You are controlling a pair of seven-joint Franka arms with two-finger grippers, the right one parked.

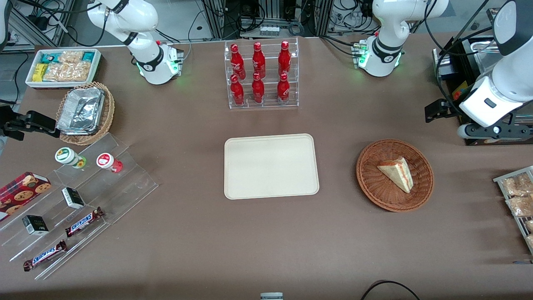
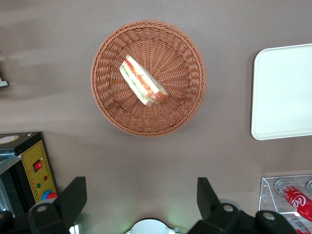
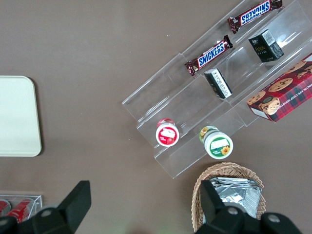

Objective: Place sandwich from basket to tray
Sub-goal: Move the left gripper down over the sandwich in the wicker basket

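The sandwich point(image 1: 397, 173), a pale wedge with red and green filling, lies in the round reddish-brown wicker basket point(image 1: 370, 183). The cream tray point(image 1: 270, 166) sits bare at the table's middle, beside the basket toward the parked arm's end. My left gripper point(image 1: 493, 131) hangs high over the table, farther from the front camera than the basket and a little toward the working arm's end. In the left wrist view its fingers point(image 2: 73, 197) stand wide apart and empty around the gripper point(image 2: 141, 195), well clear of the sandwich point(image 2: 142, 82), the basket point(image 2: 112, 105) and the tray point(image 2: 285, 92).
A clear rack of red bottles point(image 1: 261, 75) stands farther back than the tray. A black box with a yellow panel point(image 2: 29, 170) sits near the gripper. A wire rack of snack packets point(image 1: 518, 196) lies at the working arm's end. Acrylic steps with snacks point(image 1: 79, 196) lie at the parked arm's end.
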